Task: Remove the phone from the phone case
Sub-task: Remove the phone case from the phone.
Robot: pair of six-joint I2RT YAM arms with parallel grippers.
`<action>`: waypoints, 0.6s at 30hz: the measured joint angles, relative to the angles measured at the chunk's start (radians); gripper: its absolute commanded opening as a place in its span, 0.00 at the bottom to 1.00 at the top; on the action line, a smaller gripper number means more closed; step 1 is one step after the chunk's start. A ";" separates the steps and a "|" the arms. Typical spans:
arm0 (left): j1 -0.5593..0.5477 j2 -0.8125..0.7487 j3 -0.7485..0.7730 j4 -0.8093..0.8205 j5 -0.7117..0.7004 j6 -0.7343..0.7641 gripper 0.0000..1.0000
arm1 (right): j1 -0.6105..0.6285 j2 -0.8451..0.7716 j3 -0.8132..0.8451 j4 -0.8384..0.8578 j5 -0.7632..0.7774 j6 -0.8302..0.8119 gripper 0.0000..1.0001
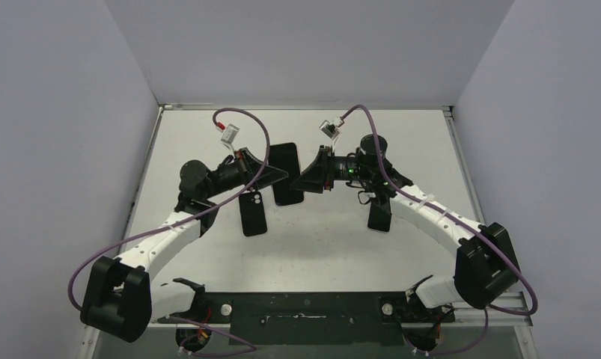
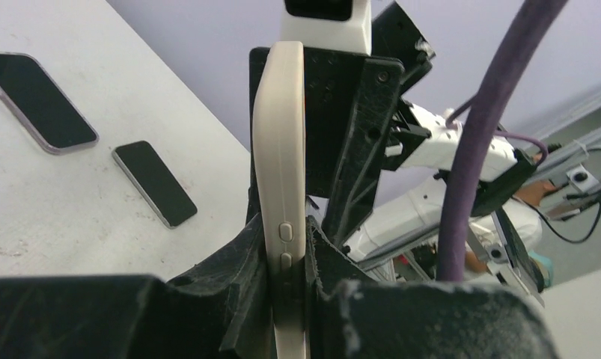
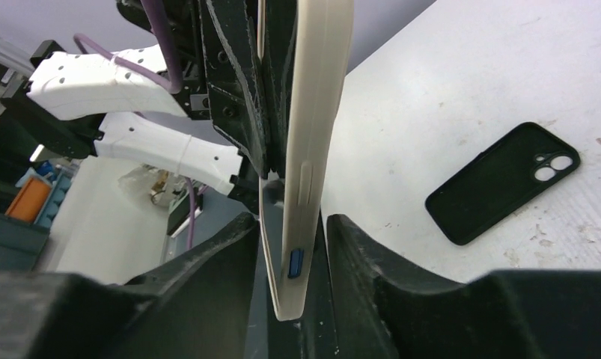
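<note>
Both grippers, the left (image 2: 286,258) clamped and the right (image 3: 293,243) opening, are at opposite ends of the cream case (image 2: 278,134), which hangs between them above the middle of the table (image 1: 334,247). The phone (image 1: 286,172) looks to me to be seated in it, dark face up, so the hold is made but the prising out is all to do. The white top is scuffed and speckled, with a black case (image 3: 507,179) left of centre, two spare phones (image 2: 39,101) off to the right, and plain lilac walls (image 1: 297,45) on three sides.
</note>
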 measured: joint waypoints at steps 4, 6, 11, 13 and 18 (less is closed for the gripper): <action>0.000 -0.047 -0.023 -0.045 -0.115 -0.004 0.00 | 0.000 -0.037 -0.022 -0.025 0.064 -0.029 0.57; 0.000 -0.069 -0.034 -0.049 -0.173 -0.015 0.00 | 0.000 -0.069 -0.050 -0.028 0.090 -0.035 0.58; 0.000 -0.076 -0.037 -0.044 -0.245 -0.058 0.00 | -0.001 -0.117 -0.104 -0.019 0.106 -0.036 0.55; 0.000 -0.075 -0.037 -0.043 -0.244 -0.068 0.00 | -0.002 -0.119 -0.108 -0.016 0.099 -0.042 0.54; 0.000 -0.050 -0.037 -0.036 -0.206 -0.082 0.00 | -0.002 -0.134 -0.108 -0.018 0.074 -0.092 0.50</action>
